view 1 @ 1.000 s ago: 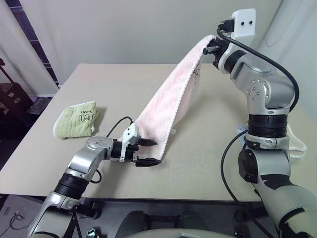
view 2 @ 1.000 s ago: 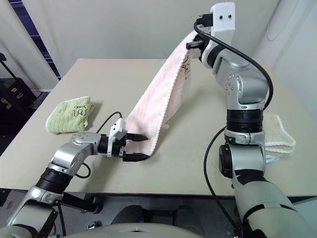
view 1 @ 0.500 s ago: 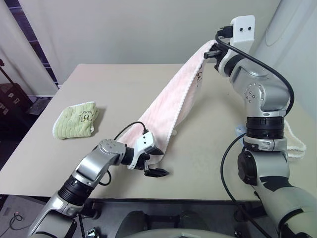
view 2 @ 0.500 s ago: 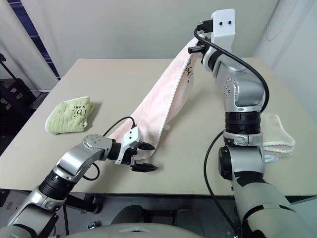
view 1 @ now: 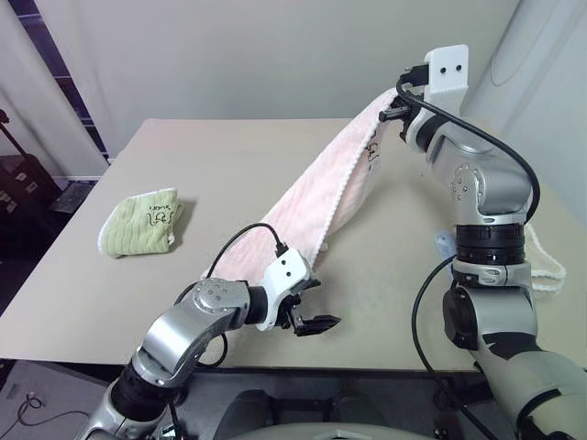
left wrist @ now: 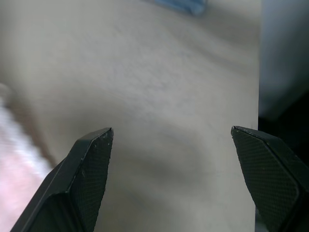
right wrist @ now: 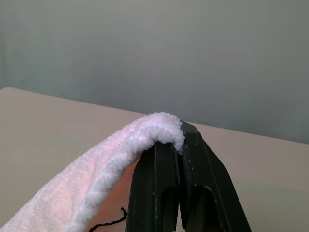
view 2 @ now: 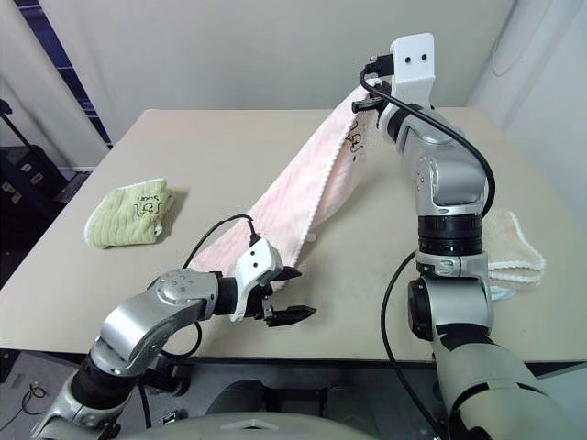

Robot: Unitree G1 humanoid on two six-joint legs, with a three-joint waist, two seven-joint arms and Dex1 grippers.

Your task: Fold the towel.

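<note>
Jaws: right gripper (view 2: pixel 361 99) pinched on one end of the towel (view 1: pixel 316 192), raised at 1 o'clock; left gripper (view 1: pixel 310 305) spread wide, empty.
Towel: slopes down to the desk (view 1: pixel 183 156) (near edge).
Progress: no fold made yet; low end needs gripping.

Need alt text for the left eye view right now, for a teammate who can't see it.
The right gripper holds one end of the pink towel high; it slopes down to the beige table, where the open left gripper hovers by its low end. A green towel lies far left.
</note>
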